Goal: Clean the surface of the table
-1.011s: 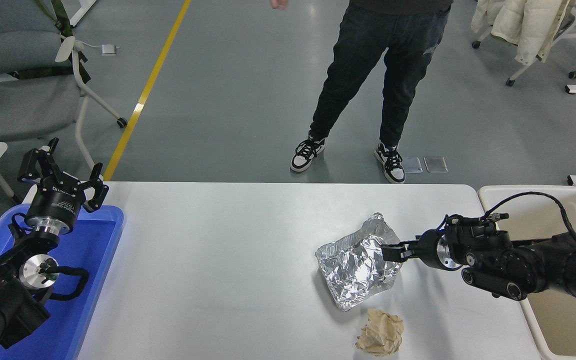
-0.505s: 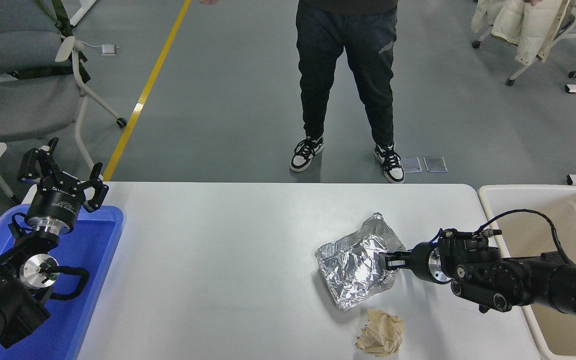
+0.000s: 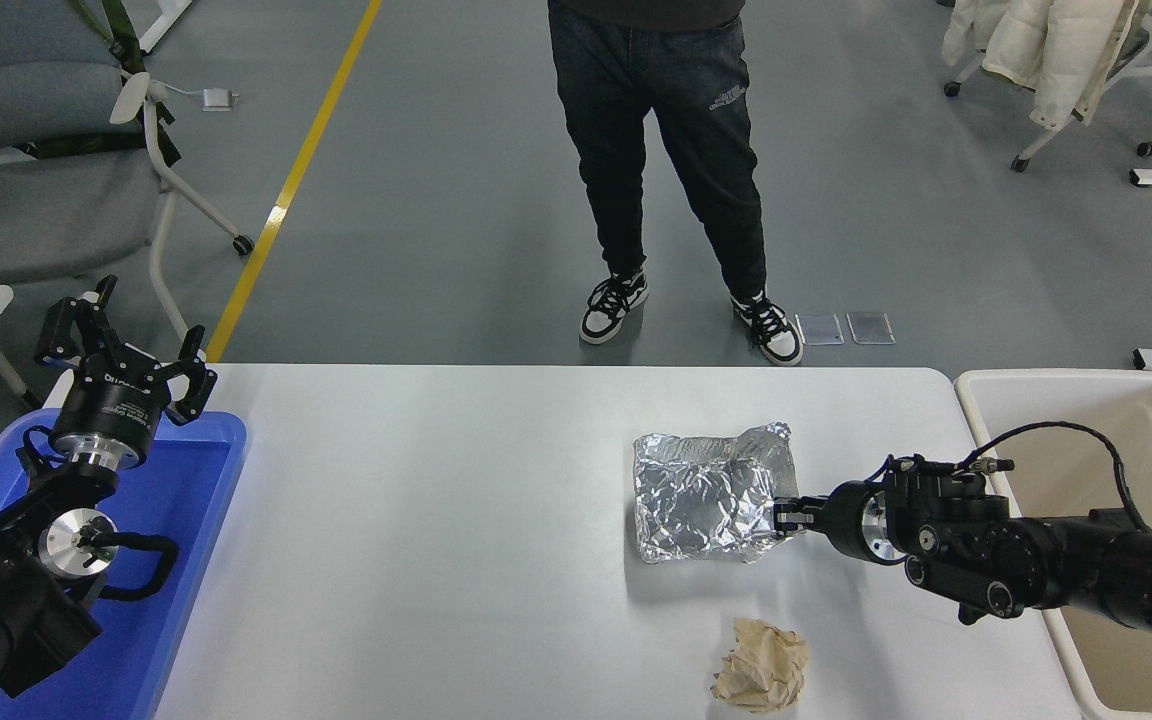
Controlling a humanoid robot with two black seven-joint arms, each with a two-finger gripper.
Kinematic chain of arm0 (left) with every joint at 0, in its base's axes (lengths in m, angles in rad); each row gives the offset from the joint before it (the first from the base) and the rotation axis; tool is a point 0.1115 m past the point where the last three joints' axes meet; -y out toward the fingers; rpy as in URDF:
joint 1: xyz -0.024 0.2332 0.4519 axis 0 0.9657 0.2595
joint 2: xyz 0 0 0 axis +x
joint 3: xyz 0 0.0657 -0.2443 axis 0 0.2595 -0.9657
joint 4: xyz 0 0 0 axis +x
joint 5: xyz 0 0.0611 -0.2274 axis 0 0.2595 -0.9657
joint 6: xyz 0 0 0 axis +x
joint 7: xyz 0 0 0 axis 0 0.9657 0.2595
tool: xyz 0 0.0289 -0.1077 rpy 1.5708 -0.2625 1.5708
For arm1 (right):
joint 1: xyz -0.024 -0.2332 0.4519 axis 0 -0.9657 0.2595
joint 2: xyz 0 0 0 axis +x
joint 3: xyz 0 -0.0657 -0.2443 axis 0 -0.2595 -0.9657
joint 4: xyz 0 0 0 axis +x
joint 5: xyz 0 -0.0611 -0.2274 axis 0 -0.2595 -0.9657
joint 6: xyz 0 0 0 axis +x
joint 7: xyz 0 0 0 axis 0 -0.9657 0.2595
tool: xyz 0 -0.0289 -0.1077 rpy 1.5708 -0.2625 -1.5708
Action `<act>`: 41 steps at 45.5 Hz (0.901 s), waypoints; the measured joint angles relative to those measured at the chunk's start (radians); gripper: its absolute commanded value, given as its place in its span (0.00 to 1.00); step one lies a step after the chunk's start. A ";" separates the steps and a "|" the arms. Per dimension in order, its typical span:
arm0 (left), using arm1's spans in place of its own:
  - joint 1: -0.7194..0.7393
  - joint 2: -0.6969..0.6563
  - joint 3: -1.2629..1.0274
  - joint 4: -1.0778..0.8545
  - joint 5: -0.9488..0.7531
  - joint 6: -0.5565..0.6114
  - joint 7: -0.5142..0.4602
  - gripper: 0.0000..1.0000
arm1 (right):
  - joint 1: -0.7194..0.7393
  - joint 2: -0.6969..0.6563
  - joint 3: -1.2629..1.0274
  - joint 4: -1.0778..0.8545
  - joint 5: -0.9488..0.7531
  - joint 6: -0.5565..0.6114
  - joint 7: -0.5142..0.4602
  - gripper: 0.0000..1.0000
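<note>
Where the right gripper [image 3: 784,516] meets the crumpled foil sheet [image 3: 711,492], its jaws are pressed onto the foil's right edge, though the fingertips are too dark and small to separate clearly. The right arm is cut off at the picture's right edge, above the beige bin [image 3: 1136,410]. The bench [image 3: 436,520], white with rounded corners, fills the lower picture with its long axis running left to right; its near edge is out of frame. A crumpled tan paper ball [image 3: 761,676] lies near the foil, apart from it. The left gripper [image 3: 124,350] is parked over the blue tray [image 3: 186,520], jaws spread. A person's legs [image 3: 671,160] stand beyond the bench.
</note>
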State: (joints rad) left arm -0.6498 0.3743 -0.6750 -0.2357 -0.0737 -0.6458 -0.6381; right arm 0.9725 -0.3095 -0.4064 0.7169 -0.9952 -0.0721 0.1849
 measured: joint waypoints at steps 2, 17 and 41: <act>0.000 0.000 0.000 0.000 0.000 0.000 0.000 1.00 | 0.004 -0.015 0.004 0.010 0.002 0.001 0.011 0.00; -0.001 0.000 0.000 0.000 0.000 -0.001 0.000 1.00 | 0.110 -0.209 0.080 0.205 0.070 0.031 0.049 0.00; 0.000 0.000 0.000 0.000 0.000 -0.001 0.000 1.00 | 0.392 -0.553 0.070 0.594 0.115 0.105 0.033 0.00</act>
State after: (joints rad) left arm -0.6497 0.3743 -0.6749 -0.2354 -0.0736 -0.6473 -0.6382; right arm 1.3641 -0.8624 -0.3360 1.3107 -0.8800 0.0327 0.2174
